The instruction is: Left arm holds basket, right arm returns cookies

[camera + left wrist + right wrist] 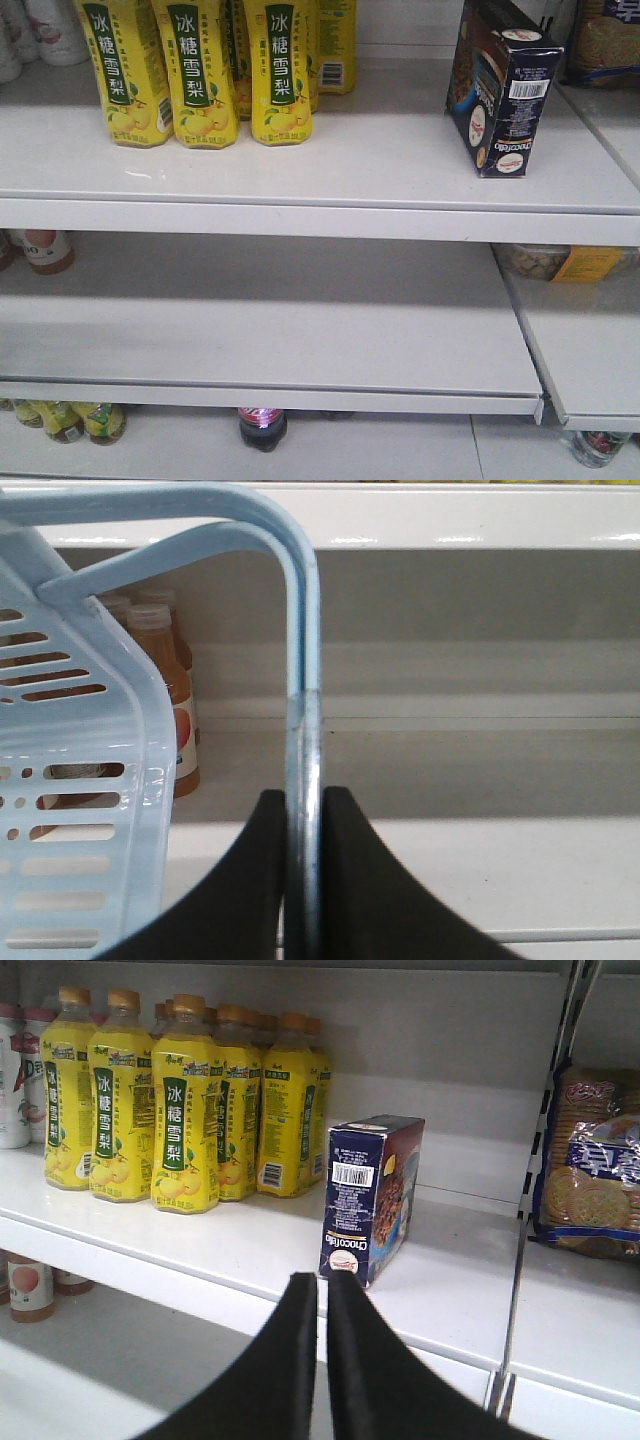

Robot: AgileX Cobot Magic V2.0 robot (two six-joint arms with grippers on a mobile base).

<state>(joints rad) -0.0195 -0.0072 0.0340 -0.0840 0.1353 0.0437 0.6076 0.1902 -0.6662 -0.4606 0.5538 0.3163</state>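
Upright on the white top shelf point(380, 160) stands the cookies box point(503, 90) — dark navy, barcode label on its narrow face, apart from the row of yellow drink bottles point(205, 70) to its left. Seen from the right wrist, the same box point(370, 1195) sits near the shelf's front edge, with the yellow bottles point(185, 1105) well to its left and a bag of round crackers point(590, 1165) on the neighbouring shelf section to its right. The right gripper point(322, 1360) is below and in front of the box, not touching it; its two black fingers are pressed nearly together with only a thin slit between them and nothing held.

From the left wrist view, the left gripper point(303, 880) pinches a thin swing handle point(303, 680) of the light blue basket point(70, 780) — the handle runs straight up between the black fingers and curves over to the left. The basket's slotted side fills the left of that view. Behind it, white-capped juice bottles point(170, 690) stand on a lower white shelf point(450, 770).
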